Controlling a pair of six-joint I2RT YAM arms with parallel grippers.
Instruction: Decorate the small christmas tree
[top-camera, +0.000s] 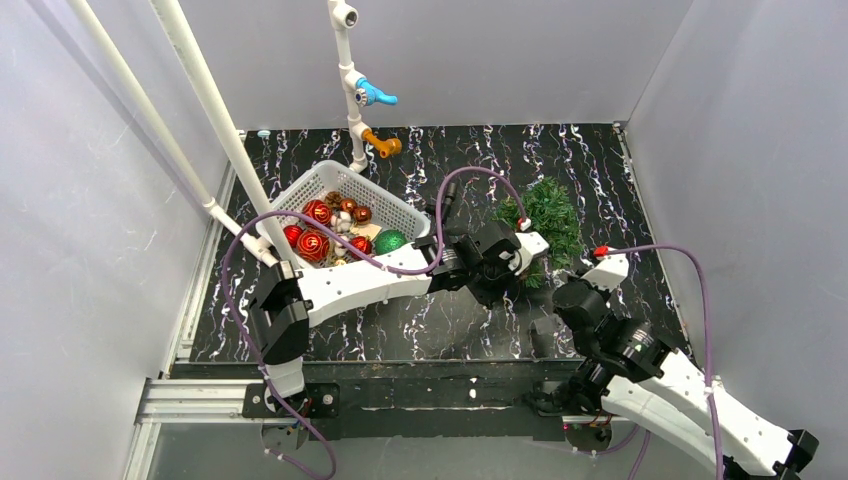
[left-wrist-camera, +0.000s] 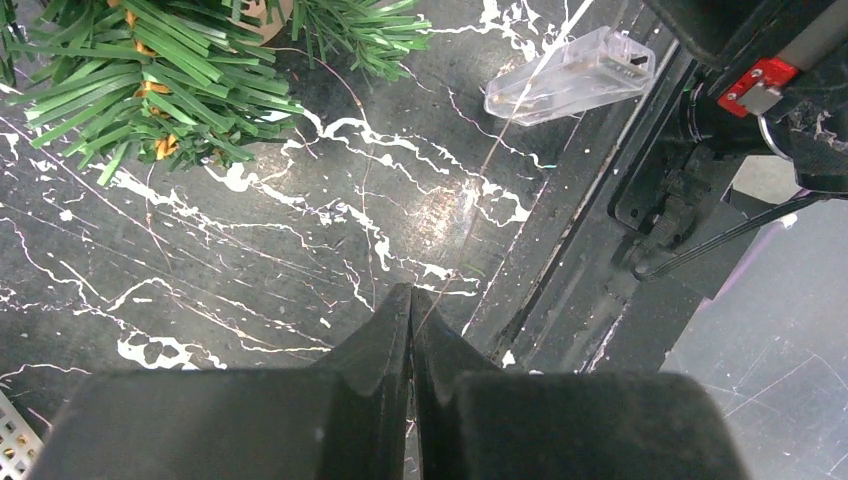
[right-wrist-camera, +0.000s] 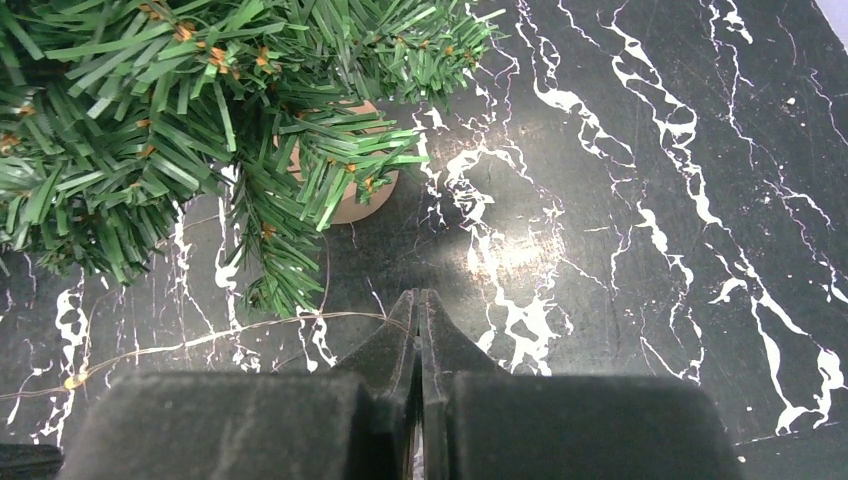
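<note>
Left tool (left-wrist-camera: 410, 295), half-cropped small christmas tree (left-wrist-camera: 150, 70)

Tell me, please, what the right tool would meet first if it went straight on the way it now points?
Probably the low branches of the small christmas tree, just right of its brown base. The right tool is shut on a thin wire; only bare tabletop lies between, though depth is unclear.

I work over a black tabletop (top-camera: 420, 335) veined with white like marble (a soft patch of light (right-wrist-camera: 500, 250) shines on it). Plain pale grey panels close me in: back wall (top-camera: 500, 60), left wall (top-camera: 90, 250), right wall (top-camera: 760, 150). A slanting white pipe (top-camera: 215, 110) crosses the left. An upright pipe (top-camera: 347, 80) at the back carries a blue valve handle (top-camera: 373, 95) and an orange valve handle (top-camera: 385, 146). A metal rail (top-camera: 190, 400) runs along the near edge.
</note>
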